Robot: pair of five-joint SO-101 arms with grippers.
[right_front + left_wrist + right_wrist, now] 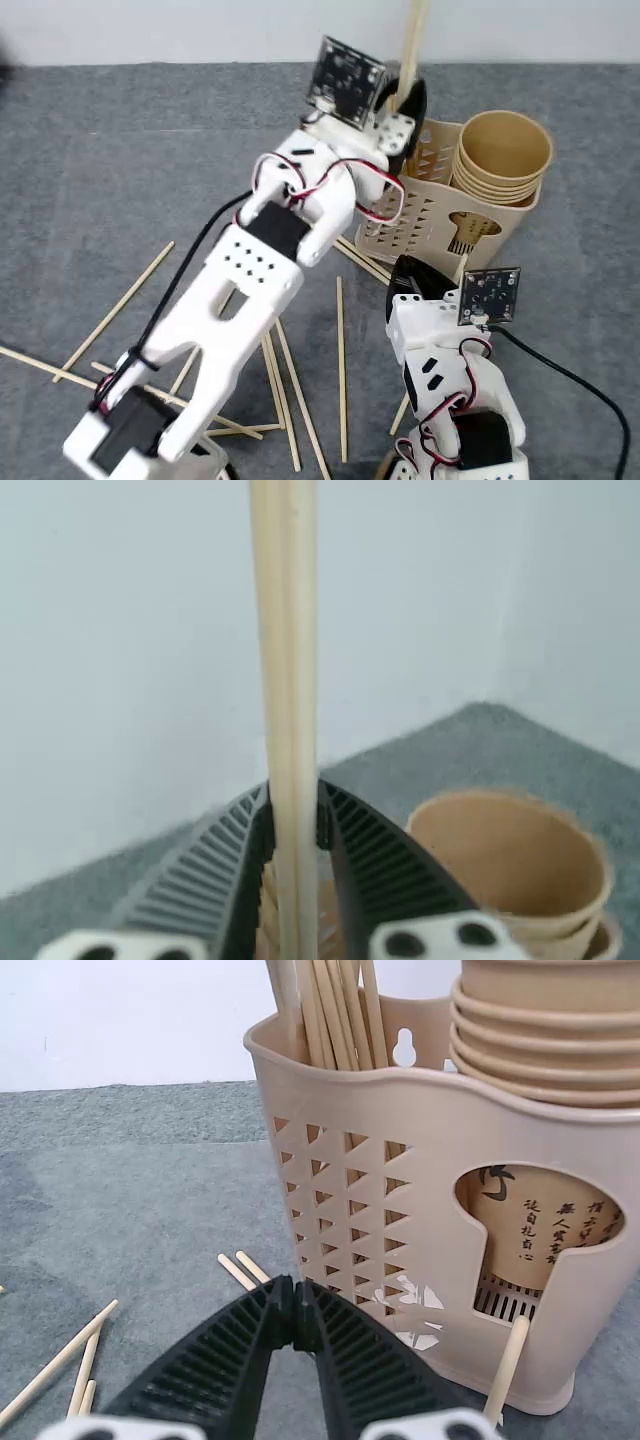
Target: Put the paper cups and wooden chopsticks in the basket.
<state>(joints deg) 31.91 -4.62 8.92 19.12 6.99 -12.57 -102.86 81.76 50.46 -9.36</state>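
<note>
- Nearest you, loose chopsticks [341, 360] lie scattered on the grey counter [120, 150], both around the base of the left arm [250, 290] and between the two arms
- The counter runs wide to the left of that arm, all the way back to the wall [150, 30]
- Your right arm [450, 380] sits low and close in front of the basket [430, 215]. The right jaws are pressed tip to tip with nothing between them, near the lattice wall
- A leaning chopstick [507, 1365] rests against the basket's foot, under the cut-out
- In the basket's lattice side stands an upright bundle of chopsticks [330, 1010]. The other side holds a nested stack of paper cups [503, 150] that rises above the rim
- Your left jaws hang over the lattice side, clamped on a held chopstick [412, 40] that points straight up
- The top of that stick is cut off at the edge and its lower end is hidden behind the jaws, so you cannot tell if it touches the basket
</note>
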